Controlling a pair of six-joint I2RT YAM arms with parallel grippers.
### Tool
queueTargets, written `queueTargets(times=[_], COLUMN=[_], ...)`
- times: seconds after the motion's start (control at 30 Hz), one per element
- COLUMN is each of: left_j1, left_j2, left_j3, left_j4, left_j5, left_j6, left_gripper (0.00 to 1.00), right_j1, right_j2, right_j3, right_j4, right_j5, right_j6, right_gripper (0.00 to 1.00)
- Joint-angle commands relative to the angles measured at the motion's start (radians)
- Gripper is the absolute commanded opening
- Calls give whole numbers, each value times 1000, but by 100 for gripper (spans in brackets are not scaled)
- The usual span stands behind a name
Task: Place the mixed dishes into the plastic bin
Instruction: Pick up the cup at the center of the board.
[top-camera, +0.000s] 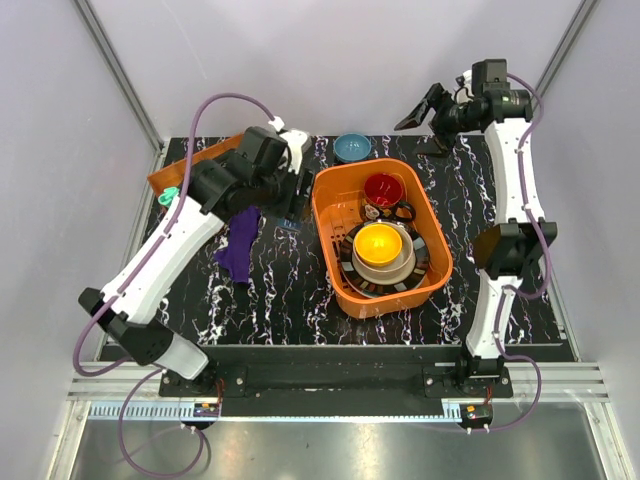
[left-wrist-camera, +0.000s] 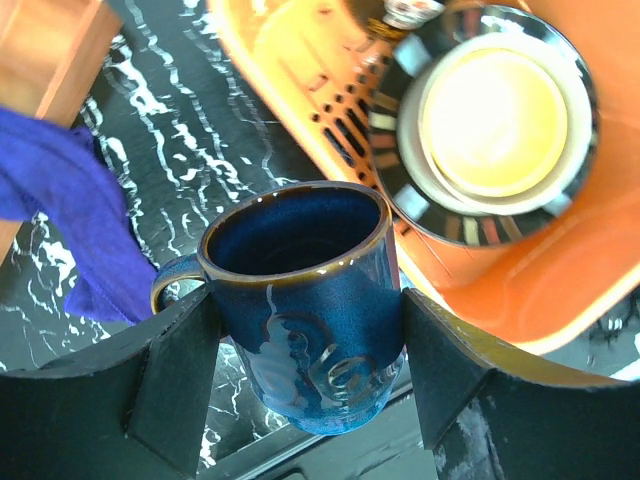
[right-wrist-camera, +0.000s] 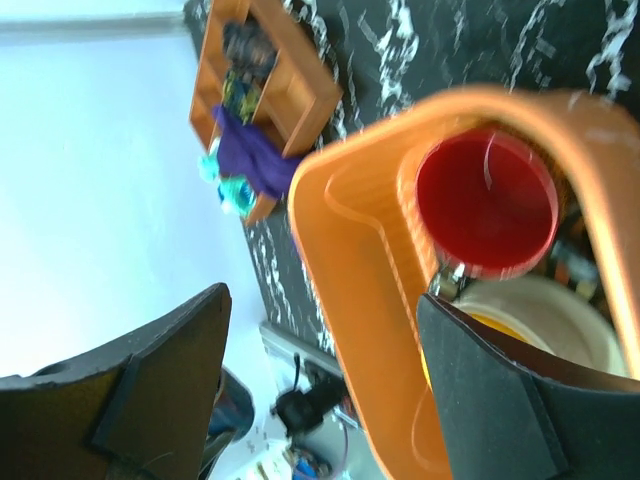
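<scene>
My left gripper (left-wrist-camera: 305, 350) is shut on a dark blue mug (left-wrist-camera: 300, 300), one pad on each side, held above the table just left of the orange plastic bin (left-wrist-camera: 560, 300). In the top view this gripper (top-camera: 288, 205) hangs beside the bin (top-camera: 330, 215). Inside the bin sit a red mug (top-camera: 384, 190) and an orange-yellow bowl (top-camera: 378, 243), nested in a beige bowl on a dark striped-rim plate (left-wrist-camera: 400, 150). A small blue bowl (top-camera: 352, 147) stands on the table behind the bin. My right gripper (top-camera: 425, 110) is raised at the back right, open and holding nothing.
A brown-orange compartment tray (top-camera: 190, 160) lies at the back left, with a teal toy (top-camera: 167, 197) at its edge. A purple cloth (top-camera: 240, 245) lies on the black marbled table under my left arm. White walls close in both sides.
</scene>
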Motion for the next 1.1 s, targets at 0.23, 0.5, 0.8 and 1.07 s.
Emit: queueTargets(times=[0.23,0.5,0.8,1.07], left_j1=[-160,-298,-430,-442], left_j2=[-90,-47,25,42], left_j3=[-17,30,75,87], left_j4=[98,97,81,100], left_j5=[-30,-44,-160,-238], left_j6=[118,172,255,298], left_gripper=[0,0,0,0], right_j1=[2,15,29,38], right_j2=[-259,-381,-602,-765], right_j3=[-128,-264,-552,-784], right_j4=[-218,-344,-389,-430], right_j5=[-178,-272,-367,-318], right_j6=[-116,-146,-140,-154], right_gripper=[83,78,74,75])
